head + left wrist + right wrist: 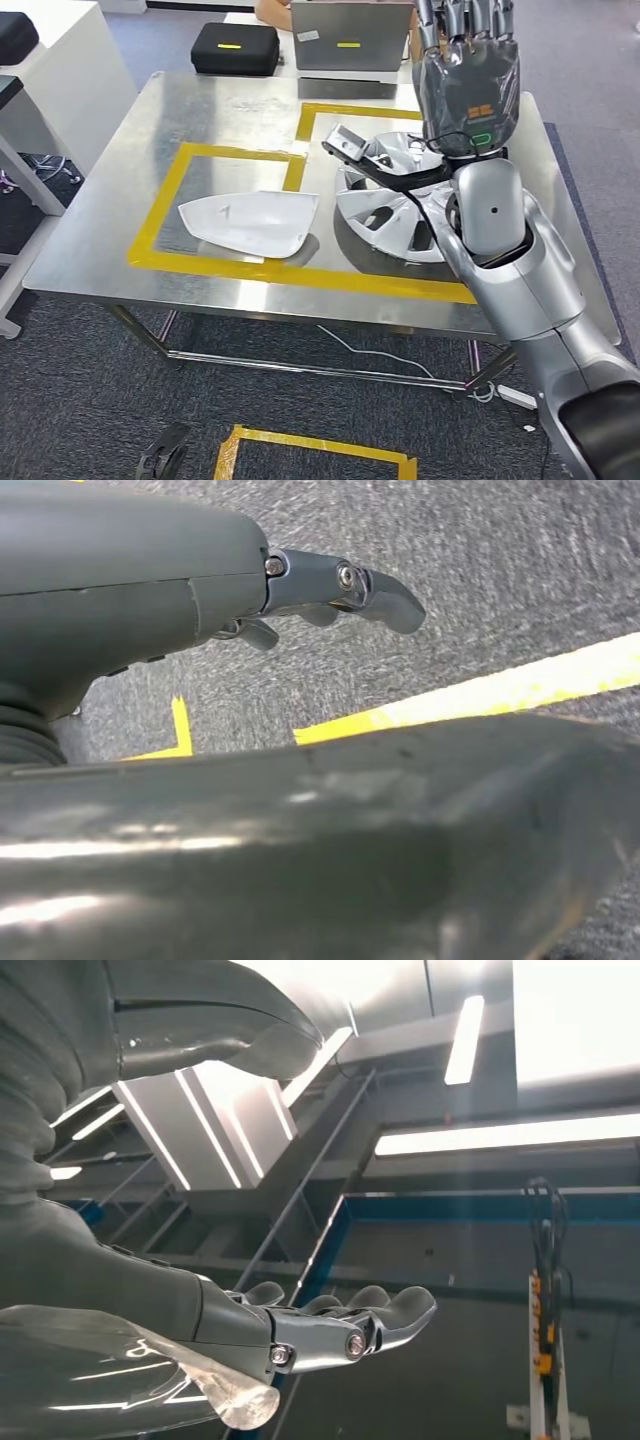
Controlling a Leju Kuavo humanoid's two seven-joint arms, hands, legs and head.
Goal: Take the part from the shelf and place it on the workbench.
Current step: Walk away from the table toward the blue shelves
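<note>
Head view: a steel desk [98, 215] marked with yellow tape [302, 275] carries two parts. The white part [249, 222], a shallow curved shell, lies flat inside the taped outline at centre left of the frame; its long axis runs left to right, with the tapered tip pointing toward the left edge of the frame and the broader, squared end toward the centre. Just right of it, apart from it, rests a silver wheel cover [389, 205], partly hidden by the right arm. The right robot hand [466, 70] is raised at the upper right of the frame, fingers extended upward and apart, holding nothing. Left wrist view: the left robot hand [332, 590] hangs above grey carpet [490, 570] with a yellow floor line [483, 690]; fingers are extended and empty.
</note>
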